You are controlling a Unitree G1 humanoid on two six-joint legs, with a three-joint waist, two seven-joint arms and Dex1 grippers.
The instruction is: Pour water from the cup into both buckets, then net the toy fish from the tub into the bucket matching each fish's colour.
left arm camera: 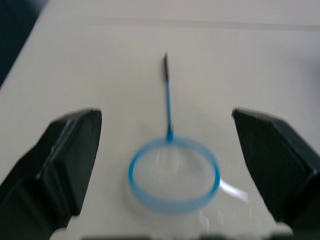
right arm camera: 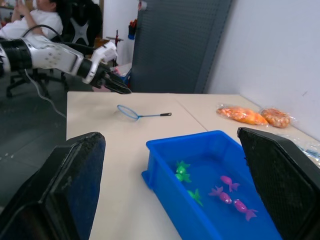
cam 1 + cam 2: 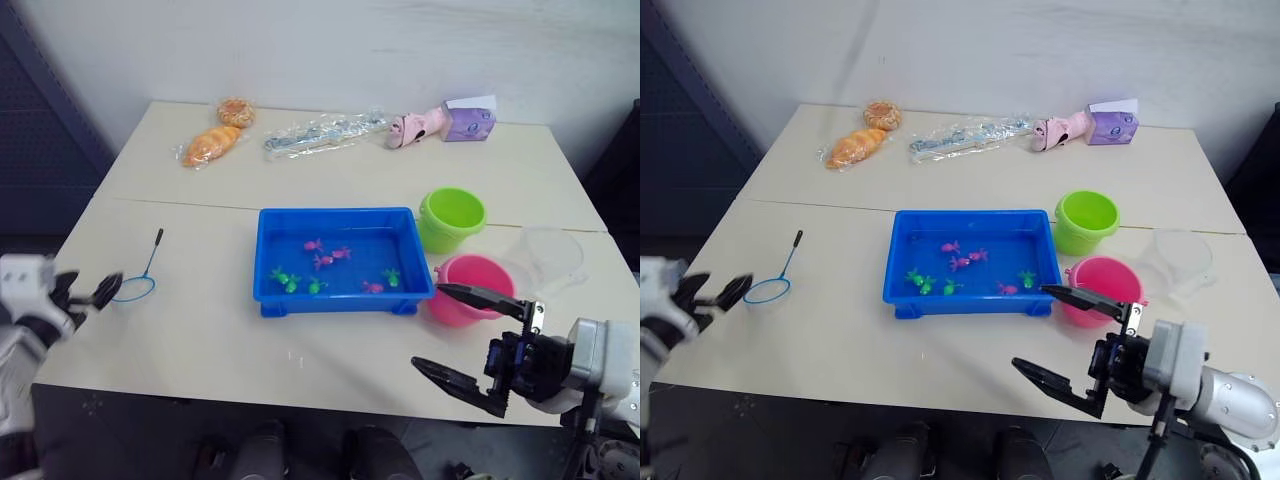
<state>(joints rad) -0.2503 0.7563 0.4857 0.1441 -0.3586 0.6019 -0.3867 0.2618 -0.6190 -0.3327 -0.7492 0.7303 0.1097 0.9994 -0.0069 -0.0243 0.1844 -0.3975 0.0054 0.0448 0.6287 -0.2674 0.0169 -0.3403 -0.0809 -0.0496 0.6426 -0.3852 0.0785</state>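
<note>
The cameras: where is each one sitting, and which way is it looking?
Left eye and right eye views: on the head, looking down at the tub; both arms show.
Left wrist view: on the left arm, facing the net between the open left claw.
Right wrist view: on the right arm, facing across the tub, between the open right claw.
Shared: the net, in all views.

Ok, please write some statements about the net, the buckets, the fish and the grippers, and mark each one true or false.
1. The net lies on the table, outside the tub. True.
2. The left gripper is shut on the net. False: it is open, holding nothing.
3. The pink bucket stands nearer the robot than the green bucket. True.
4. All toy fish are in the buckets. False: they lie in the tub.
5. The right gripper is open. True.
</note>
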